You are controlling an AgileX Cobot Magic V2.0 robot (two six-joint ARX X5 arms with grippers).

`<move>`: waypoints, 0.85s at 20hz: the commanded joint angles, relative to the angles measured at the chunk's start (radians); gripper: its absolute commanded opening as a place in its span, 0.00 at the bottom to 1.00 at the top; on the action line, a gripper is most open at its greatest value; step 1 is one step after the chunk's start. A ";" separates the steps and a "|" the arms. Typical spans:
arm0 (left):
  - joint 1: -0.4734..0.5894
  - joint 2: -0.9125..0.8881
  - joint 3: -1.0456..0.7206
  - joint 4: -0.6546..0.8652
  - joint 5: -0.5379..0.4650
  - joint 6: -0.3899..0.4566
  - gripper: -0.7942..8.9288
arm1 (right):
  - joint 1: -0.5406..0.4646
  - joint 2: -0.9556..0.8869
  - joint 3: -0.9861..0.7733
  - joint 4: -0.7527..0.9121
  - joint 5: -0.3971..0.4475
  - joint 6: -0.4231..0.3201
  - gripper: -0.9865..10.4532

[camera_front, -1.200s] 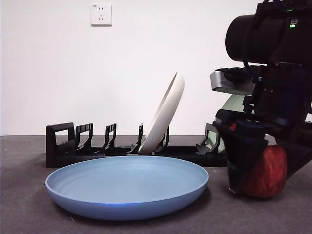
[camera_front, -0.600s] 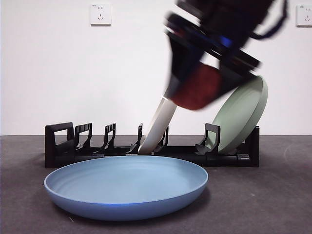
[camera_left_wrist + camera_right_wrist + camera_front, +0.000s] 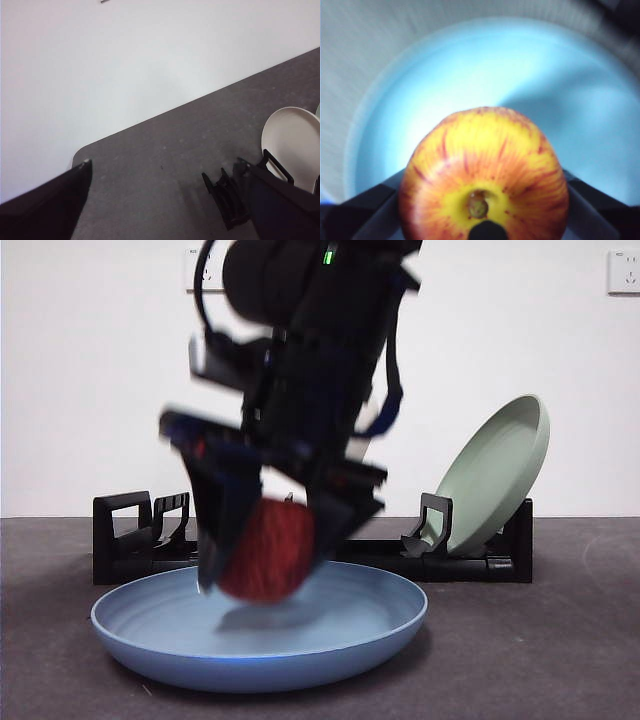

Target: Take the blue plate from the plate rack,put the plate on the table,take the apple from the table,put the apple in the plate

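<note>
Right wrist view | apple [image 3: 482, 175]: red-streaked, yellow-orange around stem | over blue plate [image 3: 560, 90]

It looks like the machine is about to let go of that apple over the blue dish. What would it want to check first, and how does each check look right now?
1. Apple gripped: ok. The right gripper has a jaw on each side of it.
2. Apple above the blue plate: ok. The right wrist view shows blue all round the fruit.
3. Apple touching the plate: cannot tell. A shadow lies under it, but the picture is blurred.
4. Plate flat on the table: ok.
5. Left gripper out of the way: ok. It looks at bare table and the plate rack's end.
6. Sage-green plate clear of the drop: ok, leaning in the rack off to one side.
</note>
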 commanded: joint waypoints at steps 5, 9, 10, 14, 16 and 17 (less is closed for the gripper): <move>0.002 -0.003 -0.003 -0.029 -0.005 -0.014 0.57 | 0.002 0.053 0.004 0.002 0.003 0.002 0.09; 0.002 -0.003 -0.003 -0.049 -0.005 -0.024 0.57 | 0.002 0.053 0.004 -0.010 0.003 0.003 0.42; 0.002 -0.003 -0.003 -0.049 -0.005 -0.024 0.57 | 0.002 0.053 0.004 -0.011 0.003 0.003 0.52; 0.002 -0.003 -0.003 -0.051 -0.003 -0.046 0.57 | 0.001 0.047 0.005 -0.005 0.003 0.002 0.58; 0.002 -0.003 -0.003 -0.052 -0.003 -0.050 0.57 | -0.003 0.015 0.005 -0.005 0.003 0.002 0.58; 0.002 -0.003 -0.003 -0.052 -0.001 -0.053 0.57 | -0.004 -0.011 0.005 -0.005 0.003 0.002 0.58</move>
